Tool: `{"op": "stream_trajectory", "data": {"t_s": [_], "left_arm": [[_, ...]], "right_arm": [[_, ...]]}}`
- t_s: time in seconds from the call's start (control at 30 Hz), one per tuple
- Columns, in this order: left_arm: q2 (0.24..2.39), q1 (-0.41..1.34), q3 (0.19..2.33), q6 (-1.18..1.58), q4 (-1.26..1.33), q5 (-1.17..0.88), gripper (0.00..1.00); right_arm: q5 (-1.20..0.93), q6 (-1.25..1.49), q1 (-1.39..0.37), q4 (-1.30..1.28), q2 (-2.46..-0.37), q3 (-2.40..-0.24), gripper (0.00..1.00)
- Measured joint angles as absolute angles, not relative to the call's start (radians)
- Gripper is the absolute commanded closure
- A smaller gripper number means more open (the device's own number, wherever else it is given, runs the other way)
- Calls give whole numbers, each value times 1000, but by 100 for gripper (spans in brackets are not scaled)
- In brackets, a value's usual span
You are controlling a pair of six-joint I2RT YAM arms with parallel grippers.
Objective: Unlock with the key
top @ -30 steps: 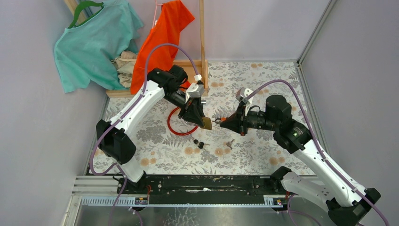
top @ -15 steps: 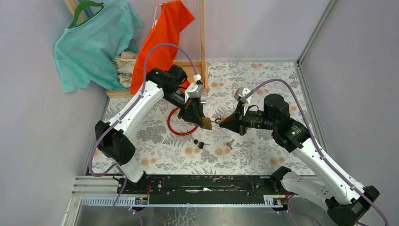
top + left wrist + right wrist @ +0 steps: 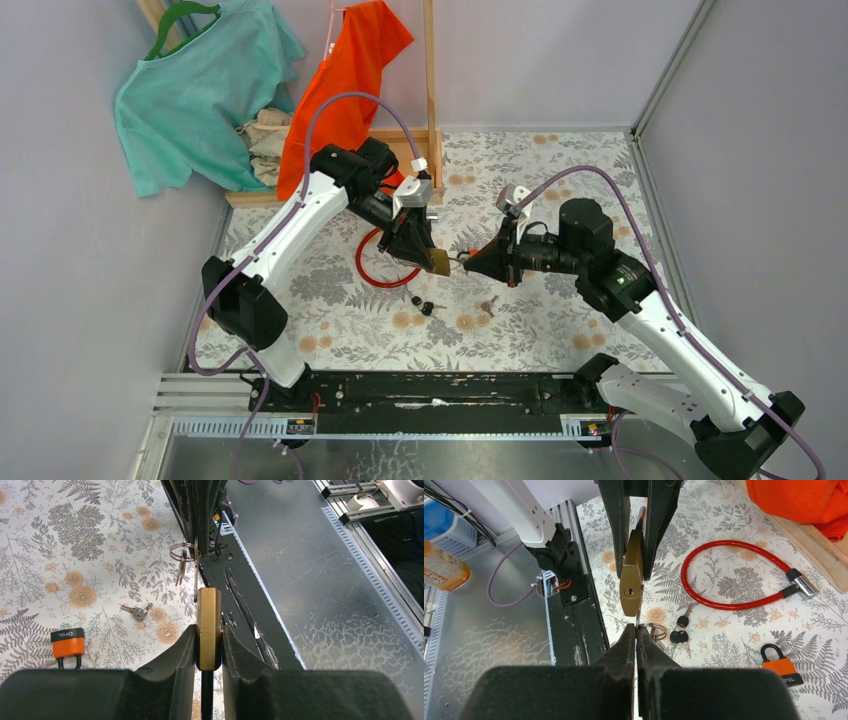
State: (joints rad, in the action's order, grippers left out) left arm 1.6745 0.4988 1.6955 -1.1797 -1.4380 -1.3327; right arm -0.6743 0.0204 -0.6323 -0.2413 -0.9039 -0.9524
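My left gripper (image 3: 208, 645) is shut on a brass padlock (image 3: 208, 625), held above the table with its keyhole end facing the right arm. In the right wrist view the padlock (image 3: 630, 587) shows its keyhole. My right gripper (image 3: 636, 630) is shut on a thin silver key (image 3: 638, 617) with a ring (image 3: 656, 630) hanging from it. The key tip lies beside the padlock's lower edge, to the side of the keyhole, not in it. From above, the padlock (image 3: 439, 262) and right gripper (image 3: 468, 256) almost meet.
A red cable lock (image 3: 734, 600) lies on the floral cloth, black-headed keys (image 3: 681, 630) beside it. An orange padlock (image 3: 781, 665) and a small key bunch (image 3: 488, 303) lie nearby. A wooden rack (image 3: 430, 140) with clothes stands at the back.
The right arm has crept slightly left, bringing the key closer to the padlock. The left arm holds still.
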Motion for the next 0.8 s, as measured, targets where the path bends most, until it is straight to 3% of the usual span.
{"op": "stream_trajectory", "data": {"t_s": [0.8], "left_arm": [[1674,510,1695,-1180,-1438,-1339,100]], "right_arm": [[-701,36,-632,-205,-938,-952,100]]}}
